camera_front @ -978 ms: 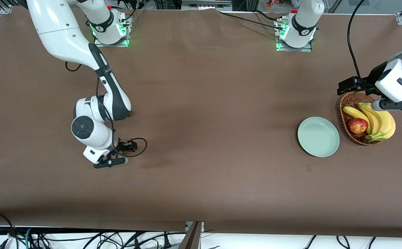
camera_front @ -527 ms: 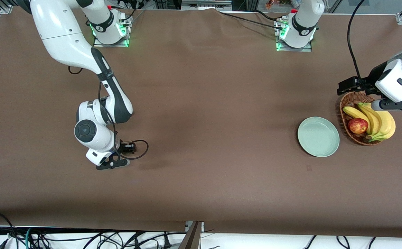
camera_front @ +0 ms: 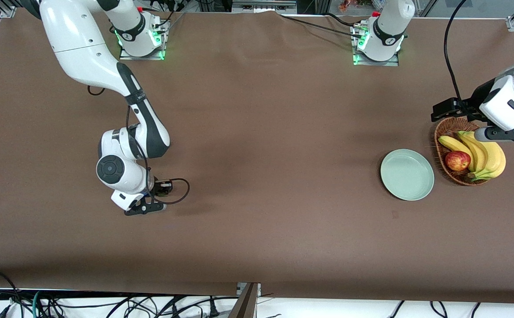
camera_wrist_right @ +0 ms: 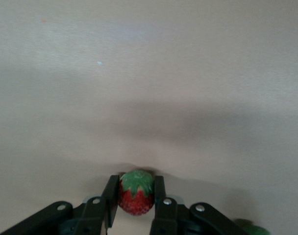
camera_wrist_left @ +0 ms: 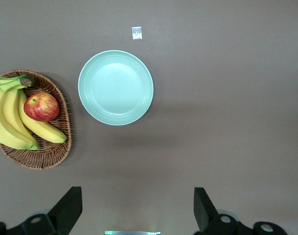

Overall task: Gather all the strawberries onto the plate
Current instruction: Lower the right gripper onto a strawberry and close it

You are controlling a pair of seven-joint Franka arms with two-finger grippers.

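Note:
My right gripper [camera_wrist_right: 135, 197] is shut on one strawberry [camera_wrist_right: 136, 193], red with a green leafy cap, low over the brown table [camera_front: 257, 132]. In the front view the right gripper [camera_front: 144, 207] is at the right arm's end of the table, and the berry is hidden under the hand. A green bit [camera_wrist_right: 252, 228] shows at the edge of the right wrist view. No other strawberry shows clearly. The mint-green plate [camera_front: 407, 174] is bare; it also shows in the left wrist view [camera_wrist_left: 115, 87]. My left gripper [camera_wrist_left: 136, 210] is open and empty, held high and waiting; in the front view the left gripper [camera_front: 511, 133] is over the basket.
A wicker basket [camera_front: 447, 132] with bananas [camera_front: 486, 154] and a red-yellow apple [camera_front: 457, 160] stands beside the plate at the left arm's end. In the left wrist view the basket [camera_wrist_left: 46, 157] also shows. A small pale patch [camera_wrist_left: 136, 33] lies on the table near the plate.
My right arm's hand has shifted slightly toward the left arm's end of the table. The left arm has not moved.

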